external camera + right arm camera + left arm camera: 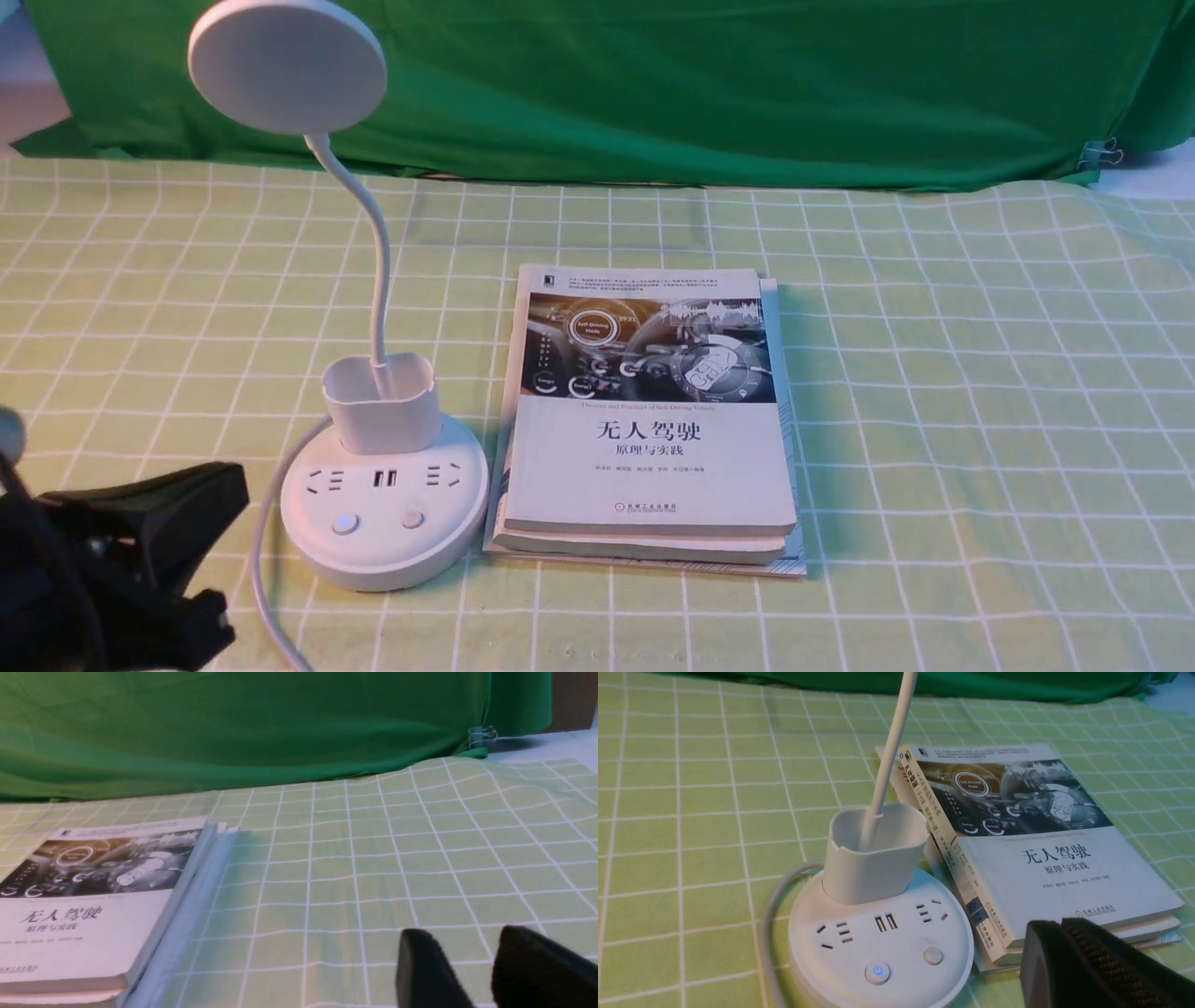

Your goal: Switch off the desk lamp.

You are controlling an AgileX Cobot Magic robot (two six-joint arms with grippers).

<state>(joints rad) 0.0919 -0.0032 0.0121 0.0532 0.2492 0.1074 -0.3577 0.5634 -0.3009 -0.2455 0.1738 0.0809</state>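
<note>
The white desk lamp stands at the left of the table: round disc head (287,65), thin bendy neck (378,280), small cup holder (381,401), round base (383,551) with sockets. Two buttons sit on the base front. In the left wrist view the left button (877,972) glows blue and the right button (933,955) is plain. My left gripper (233,485) is shut and empty, well above the table to the left of the base and apart from it; it also shows in the left wrist view (1059,924). My right gripper (460,935) is open and empty over bare cloth.
A stack of books (649,420) lies right beside the lamp base. The lamp's white cable (266,560) runs from the base toward the front edge. A green backdrop (700,84) hangs behind the checked green tablecloth (980,420).
</note>
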